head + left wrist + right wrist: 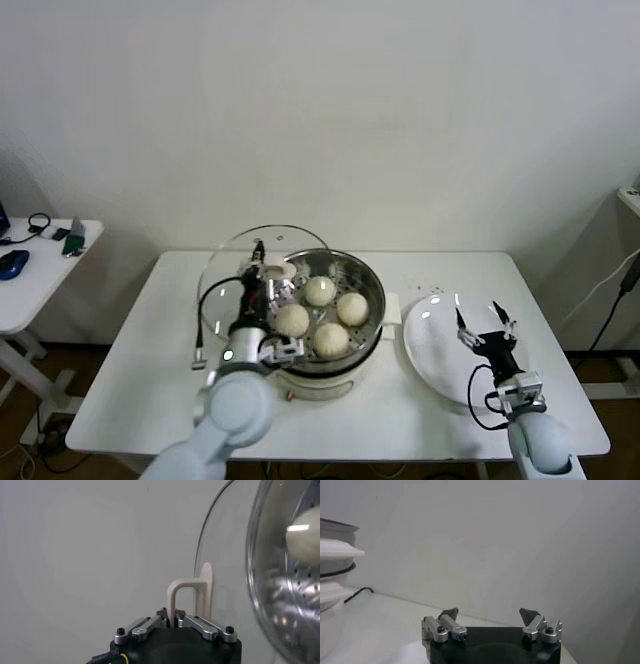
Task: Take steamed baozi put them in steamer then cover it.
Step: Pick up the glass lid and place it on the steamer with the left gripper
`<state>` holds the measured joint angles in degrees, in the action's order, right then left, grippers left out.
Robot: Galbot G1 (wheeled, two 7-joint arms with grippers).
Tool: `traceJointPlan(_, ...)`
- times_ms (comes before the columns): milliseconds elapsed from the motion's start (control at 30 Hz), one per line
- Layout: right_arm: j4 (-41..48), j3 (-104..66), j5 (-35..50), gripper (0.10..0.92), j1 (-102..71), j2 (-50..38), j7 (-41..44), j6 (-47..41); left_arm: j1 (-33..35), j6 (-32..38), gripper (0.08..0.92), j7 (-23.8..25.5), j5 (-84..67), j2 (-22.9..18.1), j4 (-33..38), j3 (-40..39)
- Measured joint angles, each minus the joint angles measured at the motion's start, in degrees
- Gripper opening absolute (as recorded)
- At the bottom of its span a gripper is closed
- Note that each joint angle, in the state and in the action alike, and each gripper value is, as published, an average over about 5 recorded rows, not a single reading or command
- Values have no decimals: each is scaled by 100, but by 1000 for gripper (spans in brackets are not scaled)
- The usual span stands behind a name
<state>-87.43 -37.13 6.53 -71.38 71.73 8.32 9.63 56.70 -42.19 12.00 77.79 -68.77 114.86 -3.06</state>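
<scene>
Steamer [366,283] holds four baozi [319,291]; left pincer [170,616] grips cover [202,592]; right pincer [489,614] wide.

Two pale blue-grey rounded arms, each ending in a black wrist block. Left gripper [171,614] and right gripper [489,614]: silver metal finger links fastened with black screws, dark tips. Black cables loop beside both wrists.

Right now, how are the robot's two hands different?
The left gripper is shut on the cover handle, holding it tilted beside the steamer; the right gripper is open and holds nothing. The left is by the steamer's rim; the right hovers over the white plate. Both are black with silver fingers.
</scene>
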Motion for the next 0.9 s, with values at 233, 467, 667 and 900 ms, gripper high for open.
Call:
traceJointPlan(233, 34, -81, -45, 823, -43, 43, 15, 54, -210, -5, 154, 303, 551, -673, -397, -307)
traceJointPlan(467, 96, -152, -80, 823, -63, 77, 34, 103, -307, -3, 154, 567, 852, -1016, -720, -524)
traceJointPlan(667, 118, -171, -120, 823, -63, 128, 46, 130, -341, -2, 154, 692, 1005, -1177, -938, -583)
traceJointPlan(900, 141, -208, -140, 823, -64, 140, 64, 150, -371, -1, 154, 776, 1085, -1225, -1089, -624)
